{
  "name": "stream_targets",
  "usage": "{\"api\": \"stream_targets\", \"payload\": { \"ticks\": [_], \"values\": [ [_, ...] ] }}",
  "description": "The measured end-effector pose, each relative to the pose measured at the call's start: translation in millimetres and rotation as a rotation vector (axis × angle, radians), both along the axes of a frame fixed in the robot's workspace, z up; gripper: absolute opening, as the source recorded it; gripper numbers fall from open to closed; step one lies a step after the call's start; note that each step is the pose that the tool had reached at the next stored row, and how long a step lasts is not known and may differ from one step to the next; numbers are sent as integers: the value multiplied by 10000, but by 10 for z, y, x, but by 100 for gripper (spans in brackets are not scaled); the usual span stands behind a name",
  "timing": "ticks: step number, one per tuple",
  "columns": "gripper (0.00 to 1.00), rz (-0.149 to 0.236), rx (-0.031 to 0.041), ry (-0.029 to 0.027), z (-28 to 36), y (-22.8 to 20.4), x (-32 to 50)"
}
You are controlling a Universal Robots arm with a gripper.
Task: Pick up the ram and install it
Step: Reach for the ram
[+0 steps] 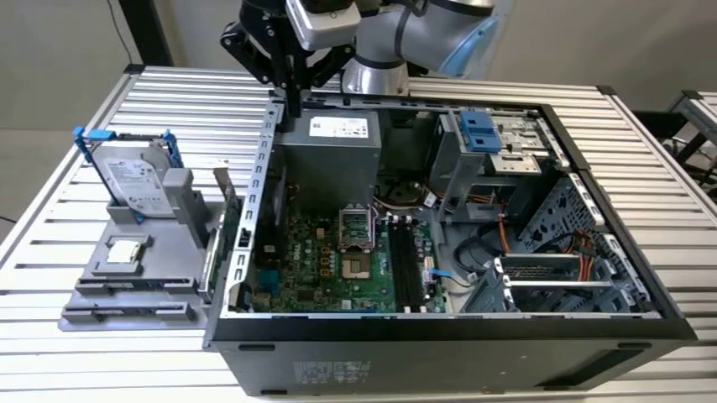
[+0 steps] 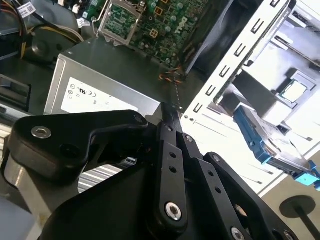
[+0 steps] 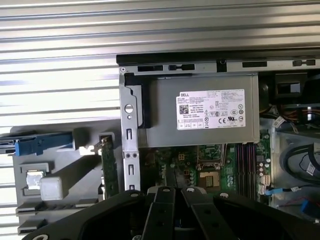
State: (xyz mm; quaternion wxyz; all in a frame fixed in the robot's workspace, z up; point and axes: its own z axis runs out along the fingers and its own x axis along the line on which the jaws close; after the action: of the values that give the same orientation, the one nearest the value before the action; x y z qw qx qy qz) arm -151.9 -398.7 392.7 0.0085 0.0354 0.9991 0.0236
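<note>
The ram (image 1: pixel 227 225) is a long thin circuit-board stick. It stands on its edge in a grey fixture (image 1: pixel 123 294), just outside the open computer case's wall on the exterior view's left. In the first wrist view the ram (image 3: pixel 109 169) looks green. My black gripper (image 1: pixel 294 111) hangs over the case's back corner beside the power supply (image 1: pixel 334 144), farther back than the ram and apart from it. Its fingers (image 2: pixel 173 116) are shut together with nothing between them, and in the first wrist view the gripper (image 3: pixel 174 189) points over the motherboard. The motherboard's black slots (image 1: pixel 405 270) stand bare.
On the fixture a silver hard drive with blue brackets (image 1: pixel 137 180) stands upright, with a small square CPU chip (image 1: pixel 126 249) in front of it. The case (image 1: pixel 448 353) holds a drive cage (image 1: pixel 493 138) and cables (image 1: pixel 493 243). Everything rests on a slatted metal table (image 1: pixel 67 151).
</note>
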Motion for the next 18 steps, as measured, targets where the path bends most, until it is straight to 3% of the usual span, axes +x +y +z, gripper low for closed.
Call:
{"api": "stream_targets", "payload": {
  "ticks": [18],
  "values": [
    [0, 0, 1, 0, 0, 5, -322]
  ]
}}
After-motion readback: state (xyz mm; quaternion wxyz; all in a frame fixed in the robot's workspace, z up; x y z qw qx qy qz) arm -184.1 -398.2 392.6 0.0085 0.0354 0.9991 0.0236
